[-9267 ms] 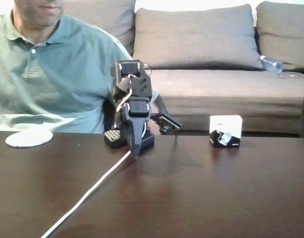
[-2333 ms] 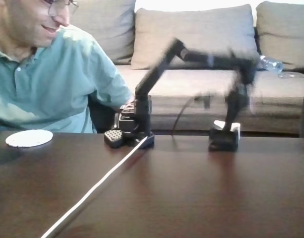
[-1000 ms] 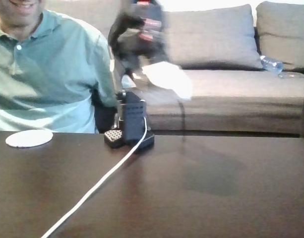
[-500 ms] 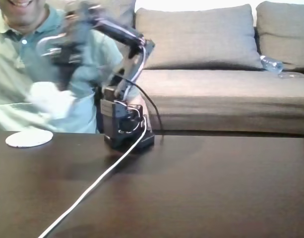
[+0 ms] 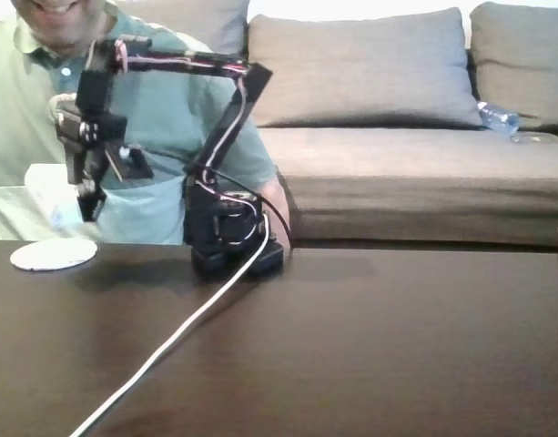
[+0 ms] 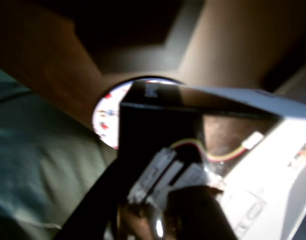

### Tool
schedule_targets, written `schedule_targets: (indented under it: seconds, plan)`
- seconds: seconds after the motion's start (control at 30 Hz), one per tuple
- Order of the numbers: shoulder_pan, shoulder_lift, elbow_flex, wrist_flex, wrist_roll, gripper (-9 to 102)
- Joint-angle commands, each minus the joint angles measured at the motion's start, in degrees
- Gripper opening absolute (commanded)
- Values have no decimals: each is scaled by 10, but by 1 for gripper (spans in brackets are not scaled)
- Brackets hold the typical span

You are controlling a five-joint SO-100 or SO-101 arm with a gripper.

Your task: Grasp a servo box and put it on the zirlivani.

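Above counter's (image 5: 351, 346) far left corner, hand (image 5: 86, 208) hangs clamped on servo box (image 5: 51, 193), lifted clear, directly over white disc (image 5: 53, 254). Wrist view: box (image 6: 272, 165) overlaps disc (image 6: 110, 117) — lined up for lowering.

The servo box (image 5: 53, 196) is gone from the table's (image 5: 370, 346) far right edge. The gripper (image 5: 86, 208) has carried it across and now holds it in the air above the zirlivani (image 5: 53, 254), near the far left corner.
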Motion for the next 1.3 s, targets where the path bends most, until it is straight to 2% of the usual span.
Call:
schedule_targets:
  seconds: [0.0, 0.2, 0.27, 0.53, 0.77, 0.97, 1.27]
  plan:
    - [46, -44, 30, -67, -18, 0]
    - [67, -168, 31, -171, -11, 0]
    - [69, -209, 9, -184, -10, 0]
    - [84, -351, -95, -185, -9, 0]
    - [94, -374, -141, -179, -15, 1]
    - [94, -374, -165, -105, -56, 20]
    - [95, -372, -168, -78, -66, 21]
